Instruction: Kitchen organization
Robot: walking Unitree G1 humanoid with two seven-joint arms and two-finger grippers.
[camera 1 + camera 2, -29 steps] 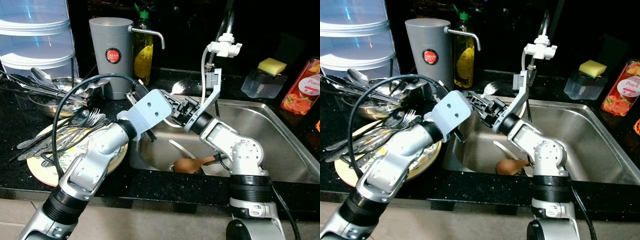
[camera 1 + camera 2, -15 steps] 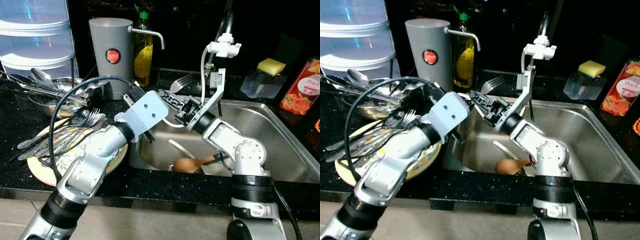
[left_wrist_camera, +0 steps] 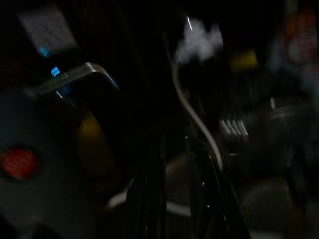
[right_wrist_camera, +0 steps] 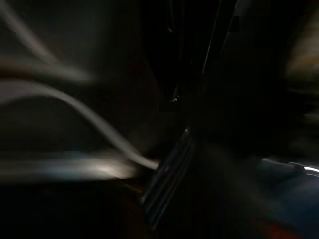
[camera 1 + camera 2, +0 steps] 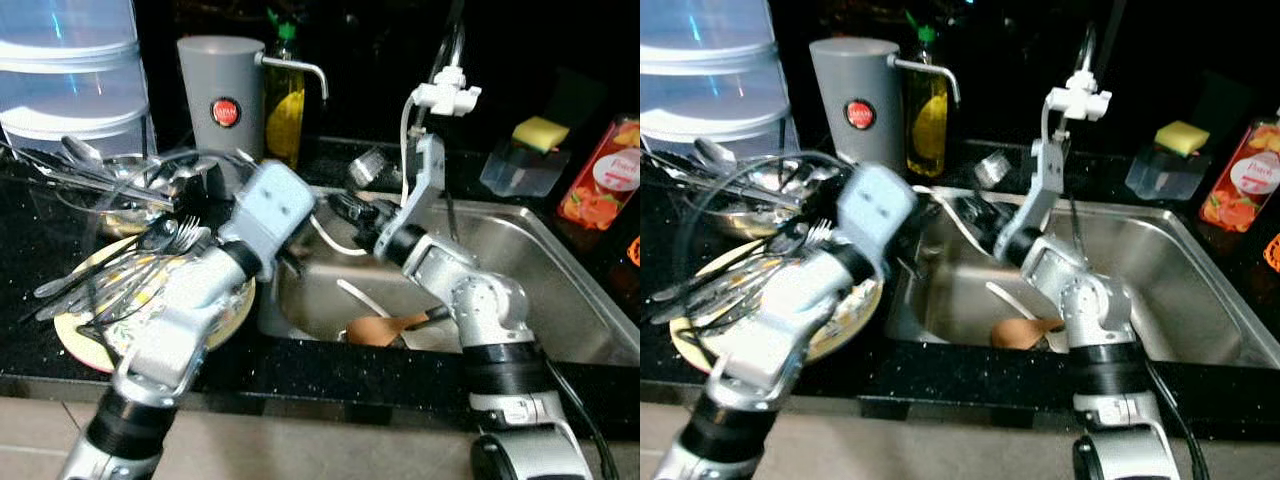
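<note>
We saw the right gripper [image 5: 345, 207] over the steel sink [image 5: 560, 290], seemingly carrying a blurred metal fork [image 5: 368, 165] for sorting; grip unclear.

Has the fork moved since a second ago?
Yes. The fork has shifted a little, still near the sink's back rim.

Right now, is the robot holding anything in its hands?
The right hand seems to hold a fork by its handle; blur hides the grip. The left hand's hold cannot be told.
</note>
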